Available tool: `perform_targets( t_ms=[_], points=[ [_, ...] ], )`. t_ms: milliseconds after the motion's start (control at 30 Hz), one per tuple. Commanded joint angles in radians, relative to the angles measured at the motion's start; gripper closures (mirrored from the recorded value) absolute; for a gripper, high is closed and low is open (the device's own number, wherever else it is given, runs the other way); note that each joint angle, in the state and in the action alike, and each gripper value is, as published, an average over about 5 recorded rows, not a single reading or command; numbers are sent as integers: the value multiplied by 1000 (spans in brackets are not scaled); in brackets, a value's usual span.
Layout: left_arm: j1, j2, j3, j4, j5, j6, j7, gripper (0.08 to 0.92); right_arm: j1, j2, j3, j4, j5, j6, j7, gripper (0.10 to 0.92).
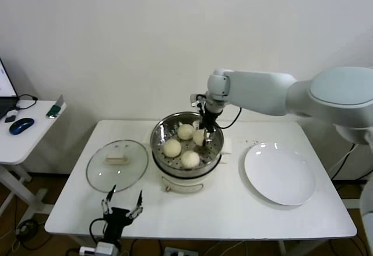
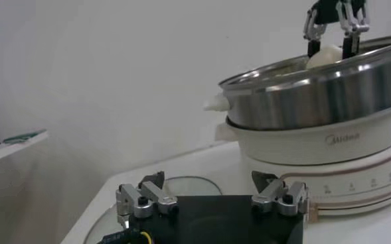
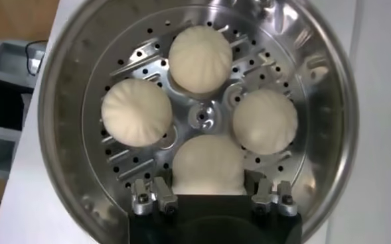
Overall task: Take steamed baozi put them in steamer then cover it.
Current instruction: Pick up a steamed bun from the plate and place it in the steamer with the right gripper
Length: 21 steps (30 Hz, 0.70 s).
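The steamer [image 1: 158,146] stands mid-table, with three cream-white baozi on its perforated tray [image 3: 202,119]. They lie free [image 3: 200,58] [image 3: 137,113] [image 3: 264,121]. A fourth baozi [image 3: 208,162] is held above the tray between the fingers of my right gripper [image 3: 208,183], which is closed on it and reaches down into the pot [image 1: 204,134]. The glass cover [image 1: 116,165] with its cream handle lies flat on the table left of the steamer. My left gripper [image 1: 122,203] is open and empty, low at the table's front edge, just in front of the cover [image 2: 182,187].
A flat white plate [image 1: 280,174] lies right of the steamer. A side table [image 1: 23,133] with a mouse stands at the far left. The wall is close behind the table. In the left wrist view the steamer [image 2: 314,93] rises at the right.
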Motion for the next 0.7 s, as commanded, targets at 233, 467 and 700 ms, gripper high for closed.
perform_targets(
  t_ms=[233, 467, 700],
  points=[
    [4, 4, -3, 4, -6, -4, 1, 177, -39, 15, -1, -19, -26, -10, 22, 334],
    [2, 7, -3, 2, -5, -2, 1, 177, -23, -5, 9, 13, -21, -21, 14, 222],
    [0, 8, -2, 0, -3, 0, 0, 177, 25, -58, 64, 21, -41, -15, -15, 203]
  ],
)
